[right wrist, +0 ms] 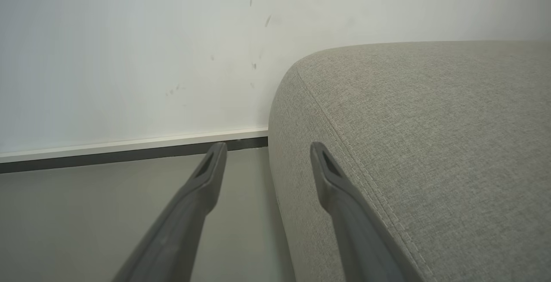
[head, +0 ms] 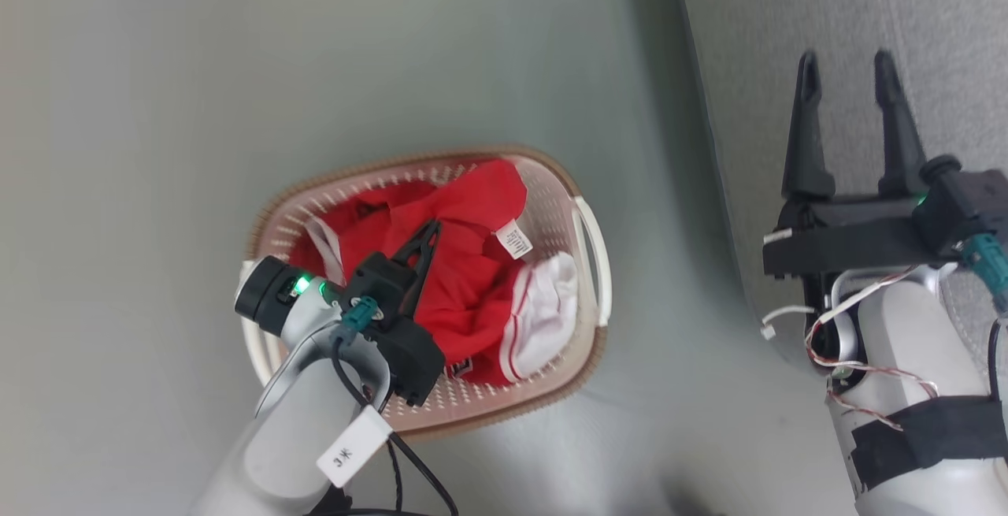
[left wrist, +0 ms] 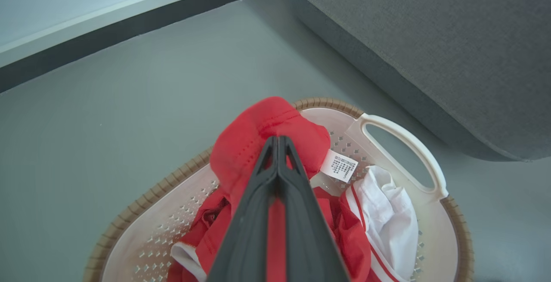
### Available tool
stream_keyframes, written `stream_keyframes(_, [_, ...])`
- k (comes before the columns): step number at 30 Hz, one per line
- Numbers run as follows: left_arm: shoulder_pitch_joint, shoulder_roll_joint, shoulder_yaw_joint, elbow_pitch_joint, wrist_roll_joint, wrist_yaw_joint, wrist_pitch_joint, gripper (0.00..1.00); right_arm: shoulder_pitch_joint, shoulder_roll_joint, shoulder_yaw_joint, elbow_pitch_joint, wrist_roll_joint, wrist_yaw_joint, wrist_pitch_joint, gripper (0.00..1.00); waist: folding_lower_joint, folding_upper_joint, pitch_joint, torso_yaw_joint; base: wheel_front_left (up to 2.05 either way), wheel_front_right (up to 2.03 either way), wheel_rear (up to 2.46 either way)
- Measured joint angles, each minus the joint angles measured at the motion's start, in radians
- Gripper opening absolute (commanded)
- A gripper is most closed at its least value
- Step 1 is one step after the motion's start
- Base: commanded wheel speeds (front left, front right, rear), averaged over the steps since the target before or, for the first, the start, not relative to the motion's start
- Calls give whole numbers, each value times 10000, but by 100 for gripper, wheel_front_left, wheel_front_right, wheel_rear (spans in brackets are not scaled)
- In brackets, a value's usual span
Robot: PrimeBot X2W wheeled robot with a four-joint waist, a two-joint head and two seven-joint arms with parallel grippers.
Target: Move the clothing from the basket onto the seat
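In the head view, the basket (head: 596,252) stands on the floor (head: 236,67) in the middle. The seat (head: 787,43) is at 2 o'clock from it, near but apart. The clothing (head: 465,264) lies in a heap inside the basket, red with a white part at 4 o'clock of the heap. None of it is on the seat yet. The left jaws come down into the heap from 7 o'clock and are closed. I think they take the top fold because it is the highest part and the easiest to pinch. The right jaws hang over the edge of the seat at 3 o'clock, wide open and holding nothing. In my judgement this arm waits aside so that the way from the basket to the seat is free.

In the left wrist view, the two dark fingers (left wrist: 301,213) meet at their tips, fully closed. A red fold is bunched around the tips, and a strip of red shows between the fingers lower down. So the left jaws are closed on the clothing. A white label (left wrist: 340,165) hangs at 3 o'clock of the tips. The pinched fold stands above the brown rim, while the other fabric rests in the basket. The seat is at 1 o'clock.

In the right wrist view, the fingers are spread far apart with nothing between them. One stands before the floor, the other before the rounded side of the seat. The wall (right wrist: 129,49) is at 10 o'clock.
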Motion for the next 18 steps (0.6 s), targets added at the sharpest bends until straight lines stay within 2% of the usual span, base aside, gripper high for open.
stream_keyframes(9, [339,-52,42,-918,-951,15,-4,0,563,-10,-159,585,-10,46,2,100,-1,0,-1280,561,0,0,0])
stream_keyframes(18, [644,-69,44,-1697,-1104,15,-4,0,1244,4,-236,1083,-10,59,2,100,0,-1,-2783,1079,0,0,0])
